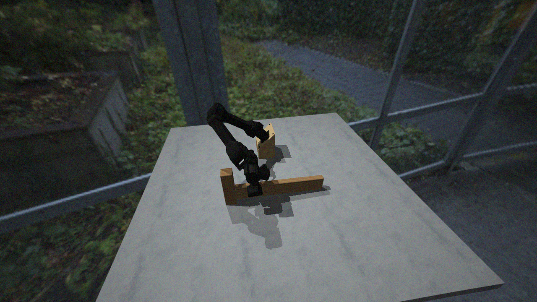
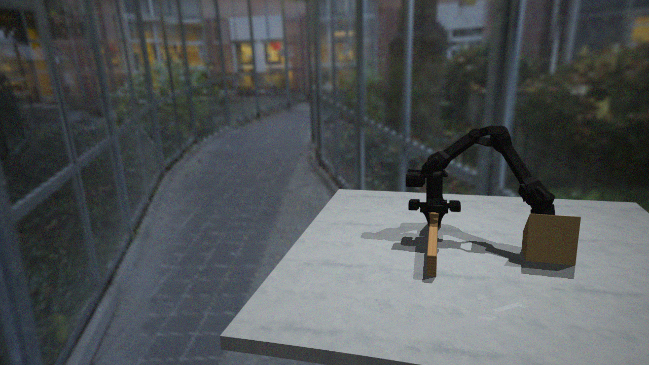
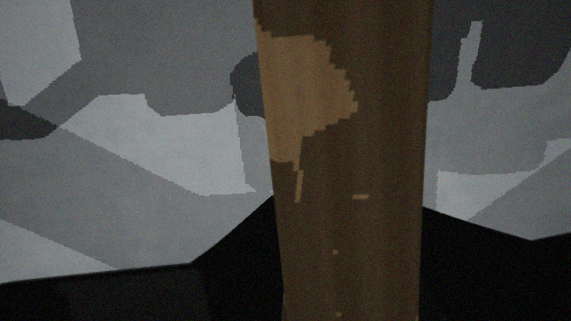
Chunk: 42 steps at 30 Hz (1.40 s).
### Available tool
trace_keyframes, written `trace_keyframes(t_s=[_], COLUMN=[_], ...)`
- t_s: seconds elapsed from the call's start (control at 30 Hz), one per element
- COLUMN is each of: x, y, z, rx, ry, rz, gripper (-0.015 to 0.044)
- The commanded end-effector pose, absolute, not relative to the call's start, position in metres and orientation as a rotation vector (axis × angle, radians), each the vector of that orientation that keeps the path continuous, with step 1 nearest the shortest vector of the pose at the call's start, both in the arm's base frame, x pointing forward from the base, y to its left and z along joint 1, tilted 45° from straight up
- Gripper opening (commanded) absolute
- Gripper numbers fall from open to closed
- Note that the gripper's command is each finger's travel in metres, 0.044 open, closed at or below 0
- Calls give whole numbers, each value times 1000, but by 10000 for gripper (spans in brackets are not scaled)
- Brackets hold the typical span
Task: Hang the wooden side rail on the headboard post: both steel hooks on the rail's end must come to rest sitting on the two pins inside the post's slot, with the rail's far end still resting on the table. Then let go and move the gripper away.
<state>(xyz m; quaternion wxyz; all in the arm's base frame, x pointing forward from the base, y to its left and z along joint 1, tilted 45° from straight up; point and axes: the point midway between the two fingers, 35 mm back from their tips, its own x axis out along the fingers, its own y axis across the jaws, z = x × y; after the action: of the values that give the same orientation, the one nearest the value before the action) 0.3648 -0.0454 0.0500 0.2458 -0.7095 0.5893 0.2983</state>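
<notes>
The wooden side rail (image 1: 296,184) (image 2: 432,245) (image 3: 379,156) stands on its narrow edge. Its far end is at or very near the table top. Its other end is right beside the upright headboard post (image 1: 228,187), with no clear gap between them in the top view. My gripper (image 1: 256,185) (image 2: 434,221) (image 3: 319,202) is shut on the rail near the post end, pointing down with a finger on each side. The hooks, the slot and the pins are hidden or too small to make out. The post is not visible in the wrist view.
The arm's base stands on a light wooden block (image 1: 267,150) (image 2: 551,240) behind the rail. The arm arches from there over to the rail. The pale marble-like table (image 1: 210,262) (image 2: 363,313) carries everything, and its edges show in the top and exterior views.
</notes>
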Motion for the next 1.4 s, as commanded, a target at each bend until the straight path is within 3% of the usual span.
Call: trace_keyframes(t_s=[0.0, 1.37], x=[366, 367], y=[-44, -49], z=[53, 49], rx=[-1944, -1944], ry=[1597, 1597], rz=[799, 799], gripper=[0, 0])
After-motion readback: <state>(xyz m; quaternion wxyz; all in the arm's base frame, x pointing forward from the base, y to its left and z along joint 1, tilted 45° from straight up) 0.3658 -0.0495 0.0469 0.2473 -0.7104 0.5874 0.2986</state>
